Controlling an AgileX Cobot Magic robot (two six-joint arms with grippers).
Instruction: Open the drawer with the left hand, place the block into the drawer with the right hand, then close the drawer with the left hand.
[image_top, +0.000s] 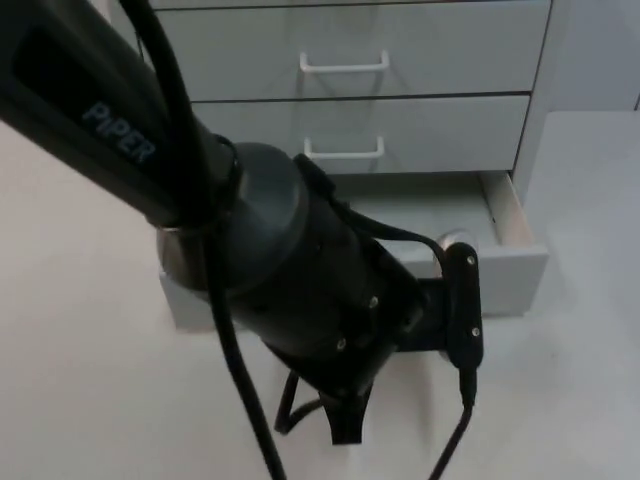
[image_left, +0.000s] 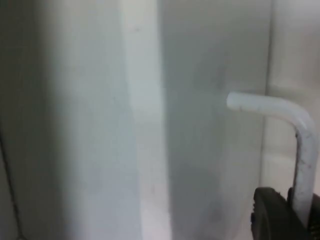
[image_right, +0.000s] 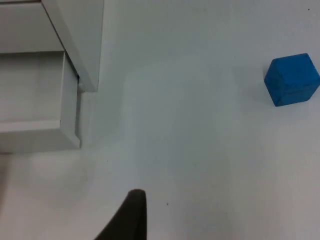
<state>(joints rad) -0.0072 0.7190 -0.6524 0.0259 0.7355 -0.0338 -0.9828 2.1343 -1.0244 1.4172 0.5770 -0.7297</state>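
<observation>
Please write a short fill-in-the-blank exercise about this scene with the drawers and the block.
1. The bottom drawer of the cabinet is pulled ____.
2. The block on the table has the colour ____.
3. A finger of the left end effector is right next to the drawer's white ____.
4. The block lies ____ the drawer.

Missing words: open; blue; handle; outside

1. The white desk (image_right: 200, 125) carries everything.
2. A pale grey drawer cabinet (image_top: 440, 60) stands on it, its bottom drawer (image_top: 510, 265) pulled out.
3. A blue block (image_right: 292, 79) lies on the desk, well apart from the cabinet.
</observation>
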